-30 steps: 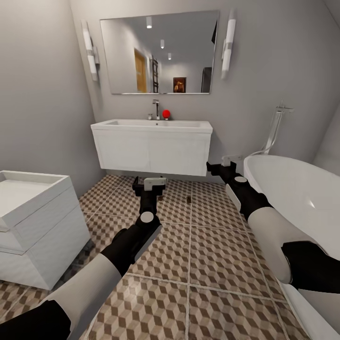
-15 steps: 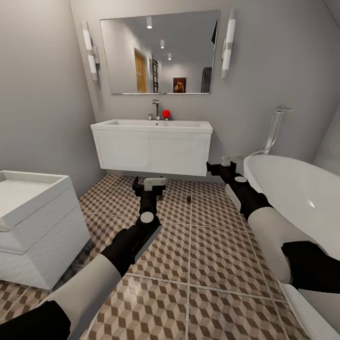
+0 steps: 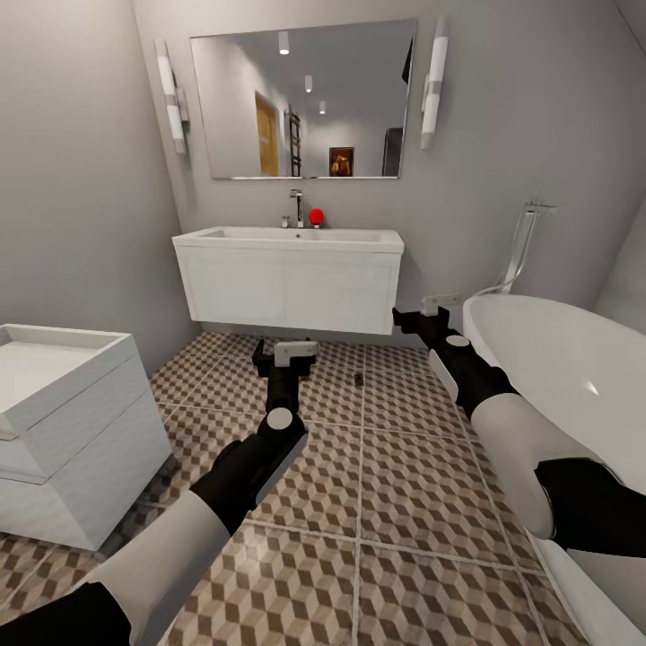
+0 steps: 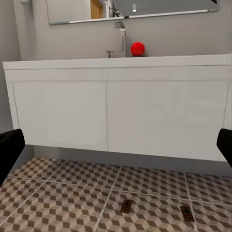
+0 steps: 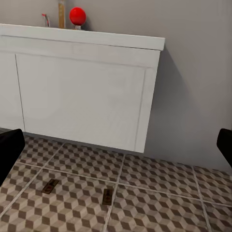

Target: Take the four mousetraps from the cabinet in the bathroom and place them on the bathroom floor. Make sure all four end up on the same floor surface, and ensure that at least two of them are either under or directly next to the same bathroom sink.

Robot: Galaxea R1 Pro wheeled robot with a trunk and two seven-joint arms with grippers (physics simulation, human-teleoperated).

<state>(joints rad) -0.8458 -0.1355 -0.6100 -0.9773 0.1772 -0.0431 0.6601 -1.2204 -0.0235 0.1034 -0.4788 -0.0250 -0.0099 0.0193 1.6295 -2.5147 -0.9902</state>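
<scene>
two traps (image 4: 126,206) (image 4: 186,213) lie flat on the floor (image 3: 395,502) at 12 o'clock, just before the sink (image 3: 289,276). both pincers (image 3: 283,352) (image 3: 431,316) gape wide, empty. traps look light, stiff, thin: pinch the board's long edges.

Even, soft light fills the room. Two wall lamps (image 3: 434,82) beside the mirror (image 3: 303,99) glow white, and ceiling spots show in its glass. A faint shadow lies under the sink (image 3: 289,274). Straight lines bow near the head view's edges; the renders are slightly soft.
</scene>
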